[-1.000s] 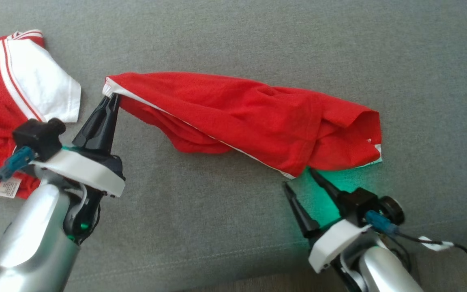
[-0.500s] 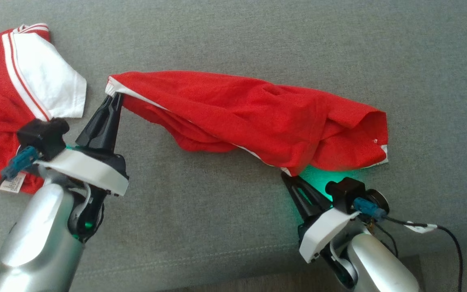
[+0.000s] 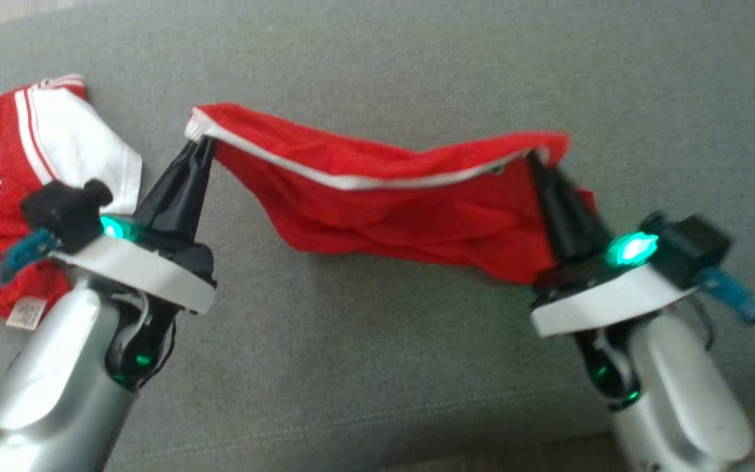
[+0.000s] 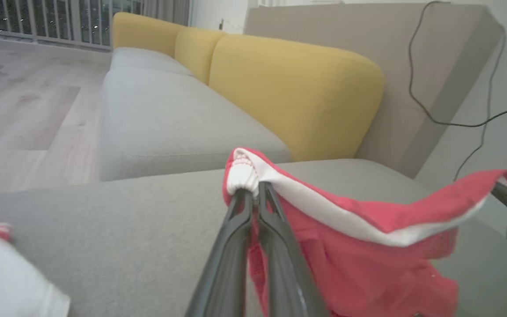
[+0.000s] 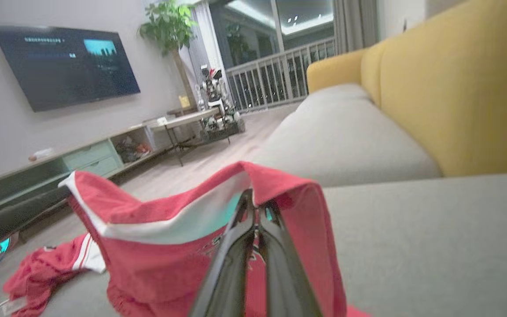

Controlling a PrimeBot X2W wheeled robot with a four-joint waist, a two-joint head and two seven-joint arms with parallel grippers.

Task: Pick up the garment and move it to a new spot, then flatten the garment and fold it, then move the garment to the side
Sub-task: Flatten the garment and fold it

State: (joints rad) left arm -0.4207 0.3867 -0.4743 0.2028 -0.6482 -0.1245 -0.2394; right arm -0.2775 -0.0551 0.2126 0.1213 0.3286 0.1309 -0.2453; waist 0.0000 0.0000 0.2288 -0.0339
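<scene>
The garment (image 3: 384, 203) is a red mesh piece with a white trimmed edge, hanging between my two grippers above the grey cushion (image 3: 377, 354). My left gripper (image 3: 205, 139) is shut on its left corner, seen in the left wrist view as a bunched white hem (image 4: 242, 174) pinched at the fingertips. My right gripper (image 3: 535, 156) is shut on the garment's right corner; in the right wrist view the red cloth (image 5: 156, 259) drapes over its closed fingers (image 5: 253, 246). The garment's lower part sags to the cushion.
A second red and white jersey (image 3: 30, 177) lies crumpled at the cushion's left end, behind my left arm. Yellow backrests (image 4: 293, 88) stand beyond the seat. A TV (image 5: 64, 64), a low cabinet (image 5: 60, 171) and wooden floor lie off the sofa.
My right gripper closed on the garment's right corner and lifted it up and away, the white edge sagging between the grippers. The head camera has shifted.
</scene>
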